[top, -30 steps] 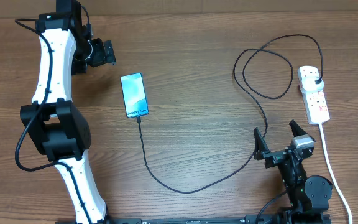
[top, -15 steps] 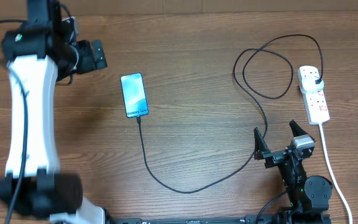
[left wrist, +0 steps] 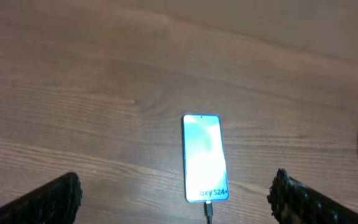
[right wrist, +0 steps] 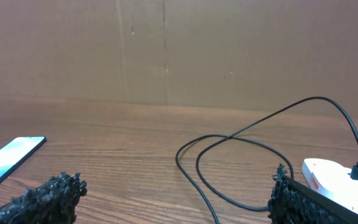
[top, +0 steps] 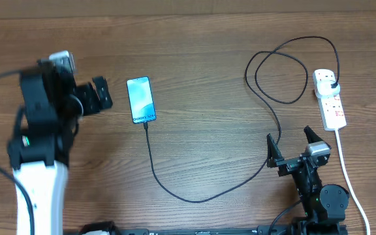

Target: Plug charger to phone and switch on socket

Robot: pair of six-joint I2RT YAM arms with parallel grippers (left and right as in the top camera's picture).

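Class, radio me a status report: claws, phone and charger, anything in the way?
Left claw open, empty, beside phone. Right claw open, empty, near socket. Charger reaches phone's end, plug in socket; switch state unreadable. No obstruction seen.

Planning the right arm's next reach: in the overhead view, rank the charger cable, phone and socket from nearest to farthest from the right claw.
1. The charger cable, passing right beside the right claw on its left-finger side.
2. The socket, ahead and off to its right.
3. The phone, far across on the left side of the table.
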